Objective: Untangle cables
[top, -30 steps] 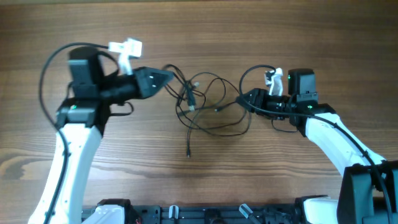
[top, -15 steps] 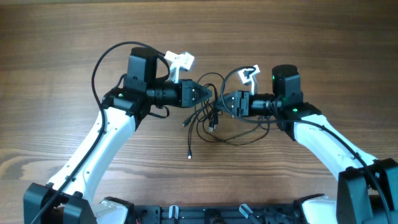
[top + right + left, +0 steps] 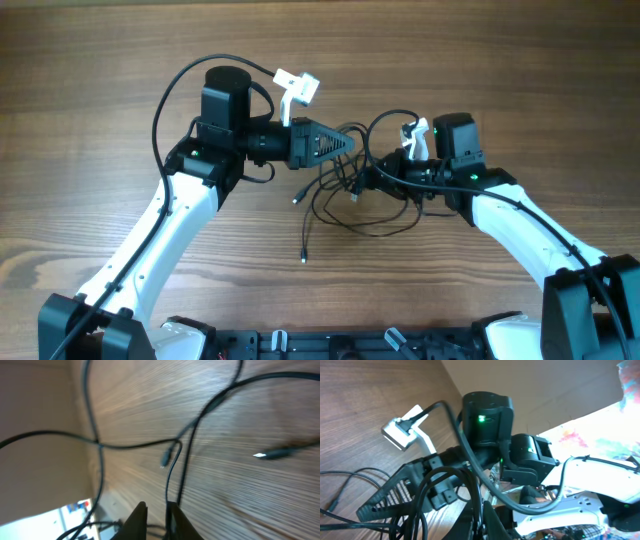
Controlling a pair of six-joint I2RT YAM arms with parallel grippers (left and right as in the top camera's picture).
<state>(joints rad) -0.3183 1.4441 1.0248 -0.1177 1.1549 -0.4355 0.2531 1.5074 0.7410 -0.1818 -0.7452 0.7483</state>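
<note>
Right tool has just narrowed from half-spread to a pinch on one strand of the cables, after swinging in at 3 o'clock of the tangle at mid-desk. Left tool, at 10 o'clock, stays clamped on another bunch. With both sides gripped, drawing them apart looks possible; one plug end trails toward 6 o'clock.
</note>
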